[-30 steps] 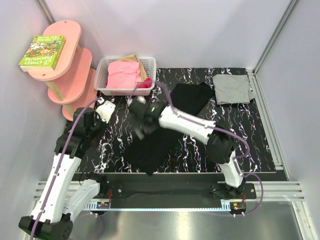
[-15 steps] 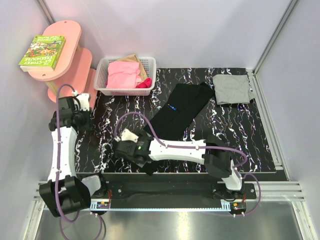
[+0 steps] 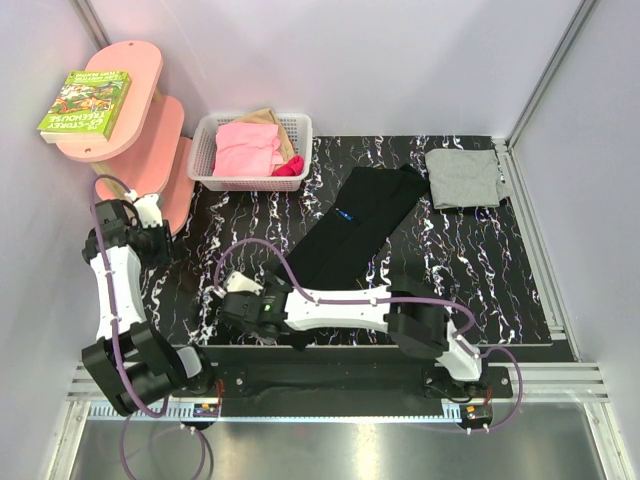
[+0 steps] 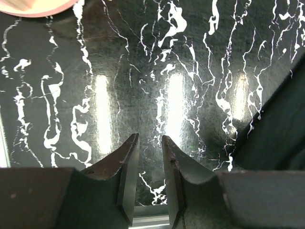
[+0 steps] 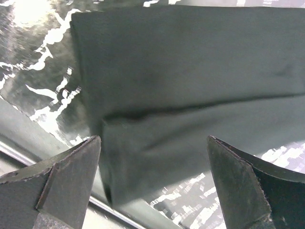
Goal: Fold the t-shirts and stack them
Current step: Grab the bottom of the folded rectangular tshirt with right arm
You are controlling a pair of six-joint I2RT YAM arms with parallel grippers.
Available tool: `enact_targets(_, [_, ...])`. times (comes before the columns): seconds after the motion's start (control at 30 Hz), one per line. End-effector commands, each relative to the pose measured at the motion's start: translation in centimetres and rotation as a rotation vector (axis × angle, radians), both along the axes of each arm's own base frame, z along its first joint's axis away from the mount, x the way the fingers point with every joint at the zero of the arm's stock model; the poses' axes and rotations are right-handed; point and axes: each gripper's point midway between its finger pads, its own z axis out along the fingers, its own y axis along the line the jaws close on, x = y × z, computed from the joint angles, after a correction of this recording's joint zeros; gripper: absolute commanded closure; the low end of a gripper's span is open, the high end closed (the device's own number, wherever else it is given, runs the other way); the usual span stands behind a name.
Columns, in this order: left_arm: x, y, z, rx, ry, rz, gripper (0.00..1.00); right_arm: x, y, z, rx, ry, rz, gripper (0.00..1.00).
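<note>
Now, the left gripper [image 4: 149, 137] has its two fingers only a narrow slit apart, and nothing sits between them; it holds nothing. Straight ahead of these jaws lies bare black table [image 4: 119, 71] veined with white, with lamp glare on it. To the right of the jaws in the left wrist view, clear of the fingers, a dark edge of the black shirt [image 4: 281, 124] comes in. Far ahead and to the left we see a sliver of the pink shelf [image 4: 28, 5]. The right gripper [image 5: 153, 139] is spread wide, with nothing clamped. The near end of the black shirt lies below and between its fingers, the cloth doubled, with one fold line running across just ahead of the jaws. Whether the fingertips touch the cloth we cannot tell. From the top view the black shirt is a long folded strip running slantwise away from the right jaws towards the far side of the table, with a small blue mark [image 3: 345, 213] on it. The grey shirt [image 3: 462, 177] lies folded just beside the far end of that strip, far from both sets of jaws and not stacked with the black one. A white basket [image 3: 203, 160] holding pink cloth [image 3: 245, 150] stands at the far edge, well beyond the left jaws. A book [image 3: 85, 103] lies on the shelf.
</note>
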Motion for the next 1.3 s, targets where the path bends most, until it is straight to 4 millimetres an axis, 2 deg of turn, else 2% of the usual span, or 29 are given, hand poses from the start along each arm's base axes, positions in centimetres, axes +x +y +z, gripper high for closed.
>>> enact_targets(0.0, [0.7,-0.1,0.7,-0.017,-0.044,-0.030,0.70,-0.6,3.2,-1.3,0.061,0.050,0.032,0.01])
enact_targets(0.13, [0.7,0.1,1.1,-0.006,-0.057,-0.033,0.70,-1.0,4.4,-2.1,0.072,0.081,0.036,0.02])
enact_targets(0.47, [0.7,0.8,1.2,0.001,-0.060,-0.023,0.69,-1.0,4.0,-4.6,0.034,0.095,0.010,0.05])
enact_targets(0.8, [0.4,1.6,0.7,0.007,-0.048,-0.016,0.70,0.1,0.3,-8.0,-0.053,0.123,-0.061,0.10])
enact_targets(1.0, [0.7,2.1,0.9,0.011,-0.050,-0.009,0.70,-0.2,-1.6,-10.0,-0.100,0.154,-0.079,0.13])
enact_targets(1.27, [1.0,2.5,1.2,0.014,-0.057,-0.004,0.70,-1.0,-4.1,-11.0,-0.144,0.192,-0.086,0.20])
